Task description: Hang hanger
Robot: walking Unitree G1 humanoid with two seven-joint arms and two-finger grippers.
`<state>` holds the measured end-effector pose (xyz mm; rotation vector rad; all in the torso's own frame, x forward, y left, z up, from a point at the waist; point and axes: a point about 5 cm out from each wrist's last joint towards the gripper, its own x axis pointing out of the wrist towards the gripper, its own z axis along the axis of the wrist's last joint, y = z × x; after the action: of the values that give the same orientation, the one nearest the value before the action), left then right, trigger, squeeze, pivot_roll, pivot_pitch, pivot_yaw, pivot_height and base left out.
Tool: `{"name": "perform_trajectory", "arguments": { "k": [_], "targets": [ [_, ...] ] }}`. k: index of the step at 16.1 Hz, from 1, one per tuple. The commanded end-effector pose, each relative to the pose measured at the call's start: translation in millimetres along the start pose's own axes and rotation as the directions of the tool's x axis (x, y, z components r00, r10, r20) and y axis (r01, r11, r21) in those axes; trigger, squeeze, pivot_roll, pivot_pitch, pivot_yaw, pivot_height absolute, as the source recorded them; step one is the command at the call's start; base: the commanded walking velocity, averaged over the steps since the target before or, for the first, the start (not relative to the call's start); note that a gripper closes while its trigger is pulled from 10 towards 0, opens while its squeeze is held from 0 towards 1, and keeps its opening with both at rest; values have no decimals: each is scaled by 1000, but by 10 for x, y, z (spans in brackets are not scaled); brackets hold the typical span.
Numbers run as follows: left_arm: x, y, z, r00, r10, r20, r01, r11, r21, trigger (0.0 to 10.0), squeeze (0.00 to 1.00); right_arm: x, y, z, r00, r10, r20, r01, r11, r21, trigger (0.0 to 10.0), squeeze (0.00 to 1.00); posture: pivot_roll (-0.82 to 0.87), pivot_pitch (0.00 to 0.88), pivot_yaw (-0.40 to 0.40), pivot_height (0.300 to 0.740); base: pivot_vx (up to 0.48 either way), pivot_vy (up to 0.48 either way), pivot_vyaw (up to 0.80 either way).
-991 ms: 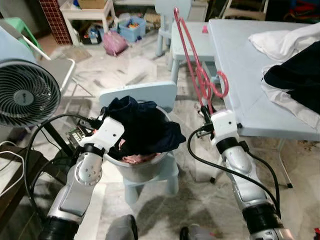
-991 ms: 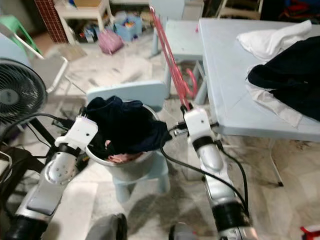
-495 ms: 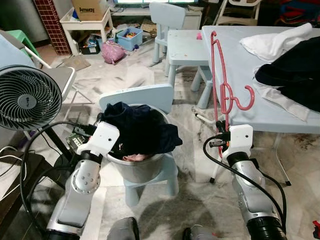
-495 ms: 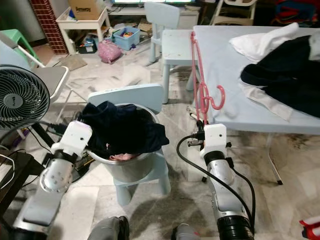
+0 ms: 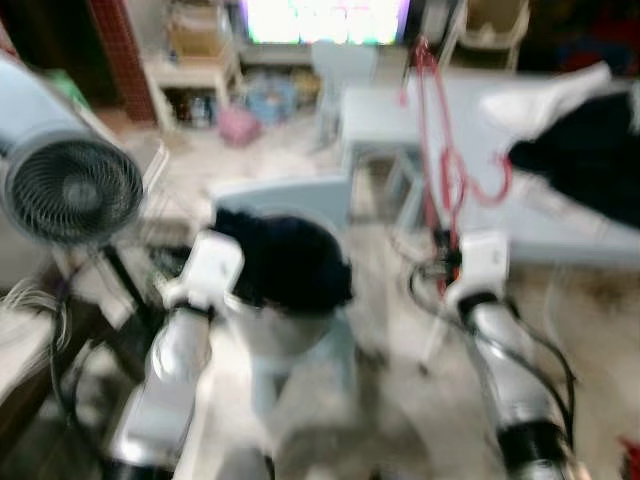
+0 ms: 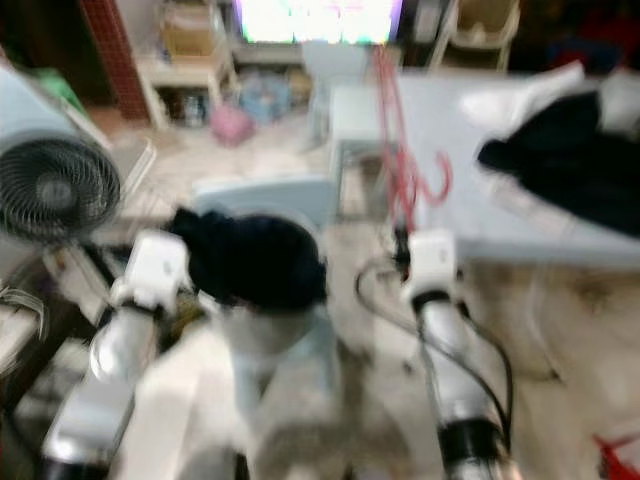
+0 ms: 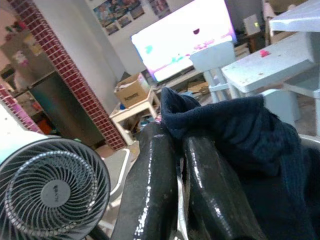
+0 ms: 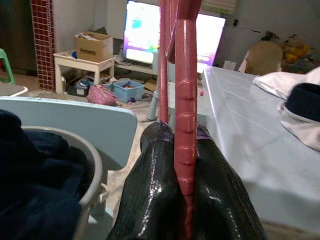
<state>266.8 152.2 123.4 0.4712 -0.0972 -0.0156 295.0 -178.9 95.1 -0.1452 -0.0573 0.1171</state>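
The head views are blurred. A pink hanger (image 5: 441, 150) stands upright, its hook (image 5: 488, 180) curling toward the table. My right gripper (image 8: 184, 165) is shut on the hanger's stem (image 8: 185, 100), and sits just above the white wrist block (image 5: 480, 262) beside the table's near edge. My left gripper (image 7: 172, 135) is shut, its fingers pressed together at the rim of a metal tub holding dark clothes (image 7: 250, 135). I cannot tell whether cloth is pinched between them.
The tub of dark clothes (image 5: 285, 265) rests on a small light-blue chair (image 5: 280, 195) between my arms. A light-blue table (image 5: 570, 235) with dark and white garments (image 5: 590, 140) is on the right. A fan (image 5: 75, 190) stands at the left, and a bright screen (image 5: 325, 20) glows at the back.
The whole picture has blurred and shifted, so the camera is moving. The hanger went from leaning left to upright in the right gripper. The left arm stays by the tub.
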Motion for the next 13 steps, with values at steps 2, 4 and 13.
{"name": "perform_trajectory", "arguments": {
  "k": [2, 4, 13],
  "targets": [
    [60, -7, 88, 999, 11, 31, -11, 1000, -14, 0, 0, -34, -101, 30, 1000, -19, 8, 19, 1000, -21, 10000, 0, -16, 0, 21, 740, 0, -285, 0],
    [61, -15, 85, 1000, 9, 28, -8, 1000, -16, 0, 0, -47, -104, 27, 1000, -19, 7, 19, 1000, -22, 10000, 0, -16, 0, 21, 740, 0, -141, 0],
    [114, -59, 136, 999, 7, 32, -6, 999, -32, 196, 0, -51, -147, 41, 1000, 17, 0, -17, 999, -42, 10000, 0, -24, 0, 12, 740, 0, 0, 0]
  ]
}}
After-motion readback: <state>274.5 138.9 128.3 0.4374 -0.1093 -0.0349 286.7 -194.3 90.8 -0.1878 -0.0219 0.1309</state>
